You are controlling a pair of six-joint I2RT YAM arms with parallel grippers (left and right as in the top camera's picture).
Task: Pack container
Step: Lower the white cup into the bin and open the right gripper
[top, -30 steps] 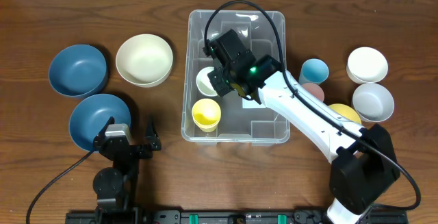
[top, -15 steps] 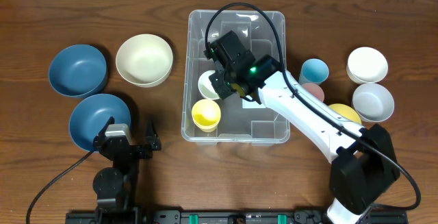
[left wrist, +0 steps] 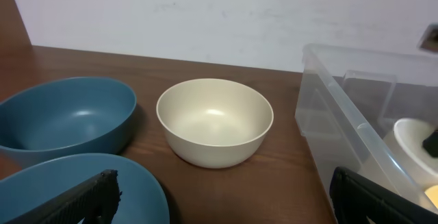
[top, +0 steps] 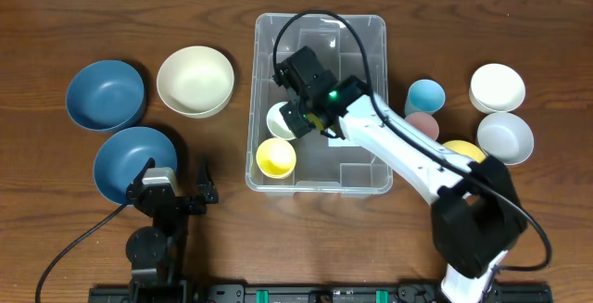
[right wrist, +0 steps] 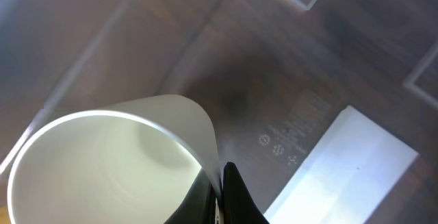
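The clear plastic rectangular container (top: 315,188) had its left side taken up by a small round yellow cup (top: 276,157) and a small round white cup (top: 281,119). The right gripper (top: 295,118) pinched the white cup's rim, and its white arm (top: 408,155) slanted over the front right corner. A black cable (top: 320,14) looped above the bare back half. A strip of bare wooden table (top: 239,145) ran between the container's left wall and the round cream bowl (top: 195,81).

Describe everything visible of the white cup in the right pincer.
The white cup is plain, smooth, plastic-looking and empty, mouth up. The right pincer is shut on its thin wall at the rim. It is inside the clear container, near the left wall, beside the yellow cup. Whether it touches the floor I cannot tell.
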